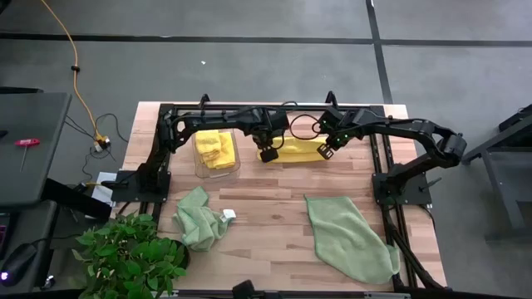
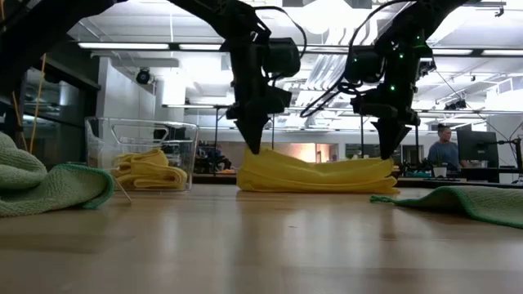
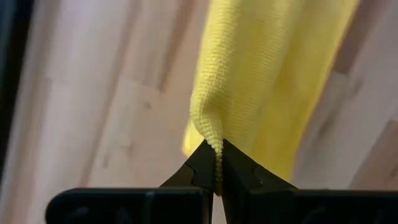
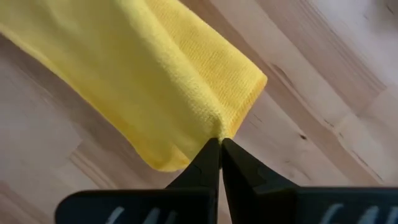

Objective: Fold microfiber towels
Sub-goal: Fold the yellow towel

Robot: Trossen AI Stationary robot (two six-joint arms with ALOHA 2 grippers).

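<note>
A bright yellow towel (image 1: 296, 150) lies folded in a long strip on the table's far middle; it also shows in the low view (image 2: 315, 174). My left gripper (image 1: 268, 154) is shut on its left end. My right gripper (image 1: 326, 151) is shut on its right end. A crumpled pale green towel (image 1: 199, 218) lies at the near left. A second green towel (image 1: 349, 237) lies spread at the near right. More yellow towels (image 1: 215, 149) lie folded in a clear bin (image 1: 202, 169). My left gripper pinches a raised ridge of the yellow towel's left end (image 3: 211, 138) between its two fingertips, from above, pointing down. The rest of the towel lies on the table. My right gripper pinches a small pucker near the towel's right-end corner (image 4: 219, 127) between its two fingertips, from above, pointing down. The towel's held edge rises from the table to it.
A leafy green plant (image 1: 129, 253) stands at the near left corner. The arms' black frame (image 1: 162, 158) runs along the table's left, far and right sides. Bare wood (image 1: 266, 232) shows between the two green towels.
</note>
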